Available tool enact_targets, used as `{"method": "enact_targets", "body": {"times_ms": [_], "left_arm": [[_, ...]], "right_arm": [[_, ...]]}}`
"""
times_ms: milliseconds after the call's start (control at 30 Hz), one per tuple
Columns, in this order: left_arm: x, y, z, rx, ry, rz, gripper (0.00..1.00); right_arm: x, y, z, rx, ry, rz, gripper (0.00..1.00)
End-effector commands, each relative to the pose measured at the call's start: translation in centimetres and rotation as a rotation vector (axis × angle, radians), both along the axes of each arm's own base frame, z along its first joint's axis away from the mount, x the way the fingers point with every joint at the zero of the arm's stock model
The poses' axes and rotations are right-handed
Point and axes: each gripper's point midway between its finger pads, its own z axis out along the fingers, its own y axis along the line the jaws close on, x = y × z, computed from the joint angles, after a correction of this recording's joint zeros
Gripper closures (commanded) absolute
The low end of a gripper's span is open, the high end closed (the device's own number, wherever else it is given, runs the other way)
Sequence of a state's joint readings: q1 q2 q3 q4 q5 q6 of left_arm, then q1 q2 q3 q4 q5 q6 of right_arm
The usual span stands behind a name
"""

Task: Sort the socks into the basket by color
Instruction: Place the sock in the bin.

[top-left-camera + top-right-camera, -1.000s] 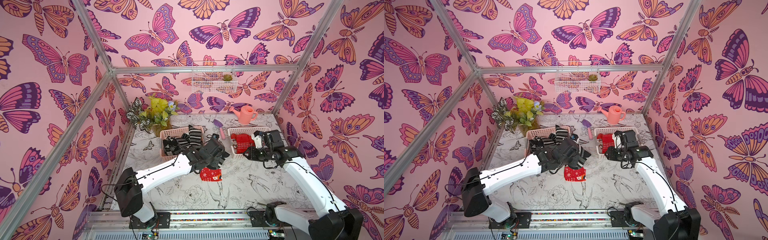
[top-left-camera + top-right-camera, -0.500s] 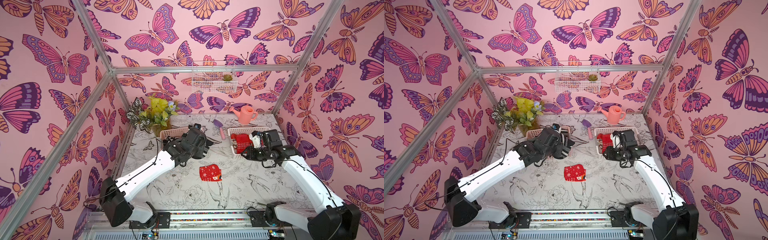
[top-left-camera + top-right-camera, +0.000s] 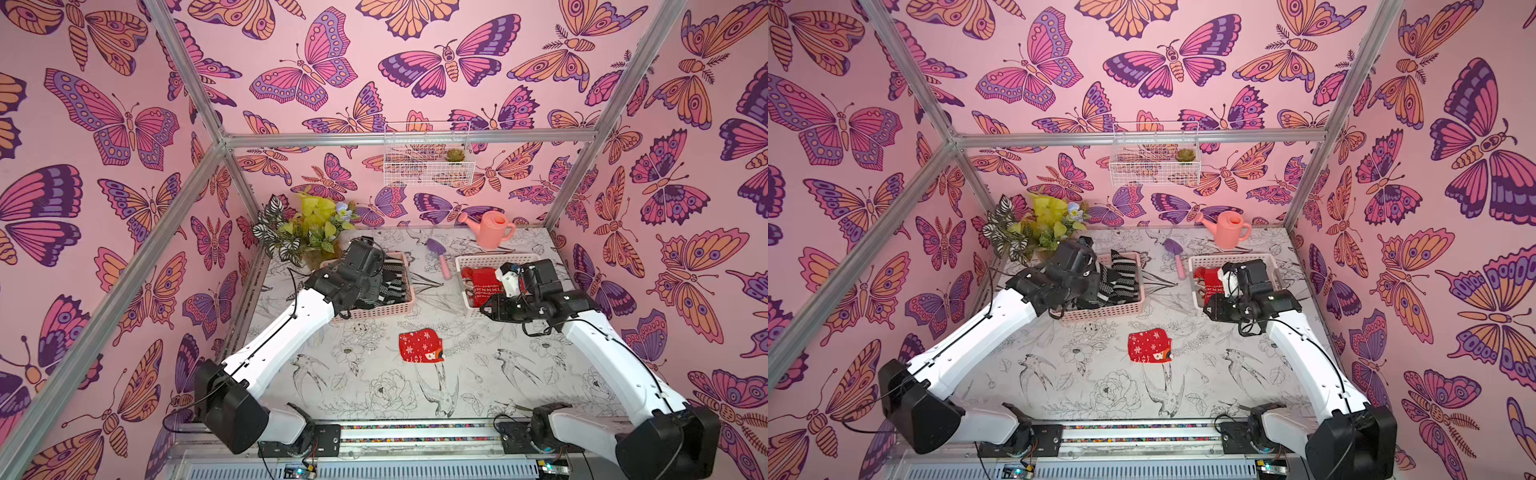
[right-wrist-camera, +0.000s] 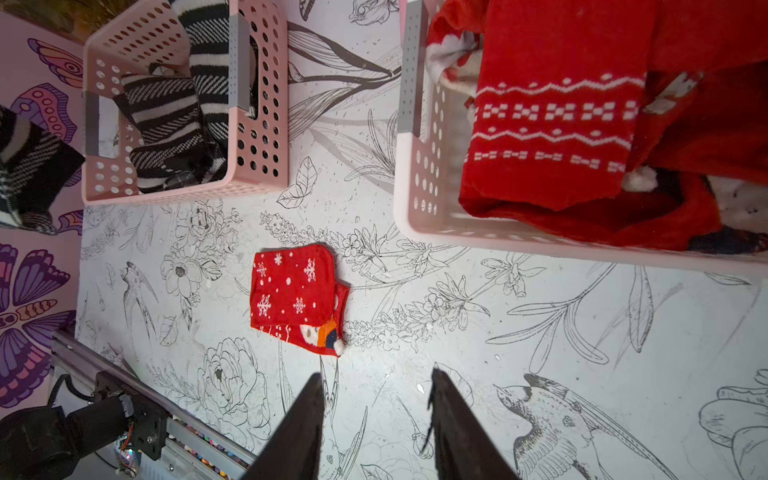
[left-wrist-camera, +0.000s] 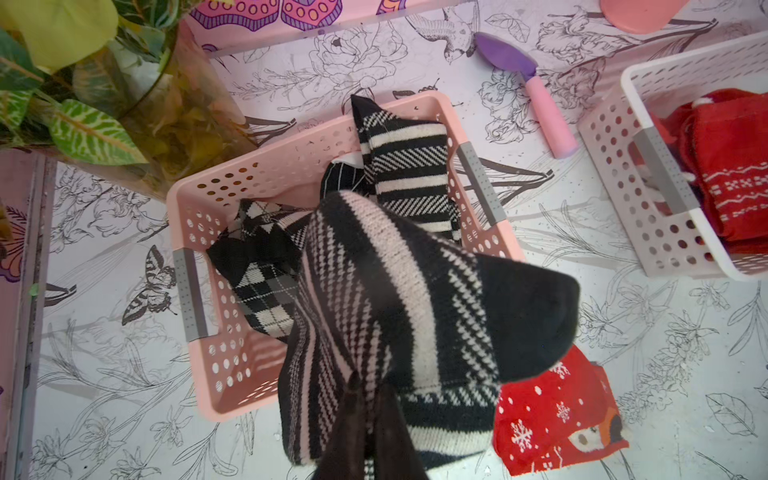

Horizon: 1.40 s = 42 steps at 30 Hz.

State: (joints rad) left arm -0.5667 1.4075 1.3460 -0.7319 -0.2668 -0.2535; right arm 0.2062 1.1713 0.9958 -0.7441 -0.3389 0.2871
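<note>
Swinging away from the table's middle over the last second, the left arm now stretches from its near-left base diagonally toward the far left, its wrist bent down over the left part of the pink basket; the right arm has barely shifted.

In the left wrist view the left gripper is pinched tight on a black-and-white striped sock; the sock hangs bunched from the fingers above the pink basket, in front of the striped socks and an argyle sock that lie inside it.

Rising from its near-right base, the right arm leans toward the far side, then turns at the wrist toward the table's centre, by the near edge of the white basket; the right gripper has its jaws apart above the printed table; red socks with white patterns fill the white basket.

One red sock with snowflakes lies folded on the table in both top views; it sits nearer the robot than both baskets, roughly between them, touching neither gripper.
</note>
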Motion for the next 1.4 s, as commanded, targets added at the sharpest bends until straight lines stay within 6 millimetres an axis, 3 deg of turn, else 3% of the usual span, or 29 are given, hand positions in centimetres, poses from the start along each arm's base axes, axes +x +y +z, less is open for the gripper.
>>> {"method": "enact_targets", "body": {"times_ms": [0, 767, 1367], "left_arm": [[0.4, 1.4, 0.3, 0.048, 0.008, 0.008, 0.93], [5.8, 5.3, -3.2, 0.143, 0.05, 0.109, 0.93], [8.3, 6.1, -9.4, 0.118, 0.131, 0.145, 0.94]], "right_arm": [[0.3, 0.6, 0.7, 0.012, -0.018, 0.021, 0.56], [-0.1, 0.6, 0.8, 0.003, -0.014, 0.022, 0.56], [0.2, 1.3, 0.5, -0.016, 0.009, 0.026, 0.56]]}}
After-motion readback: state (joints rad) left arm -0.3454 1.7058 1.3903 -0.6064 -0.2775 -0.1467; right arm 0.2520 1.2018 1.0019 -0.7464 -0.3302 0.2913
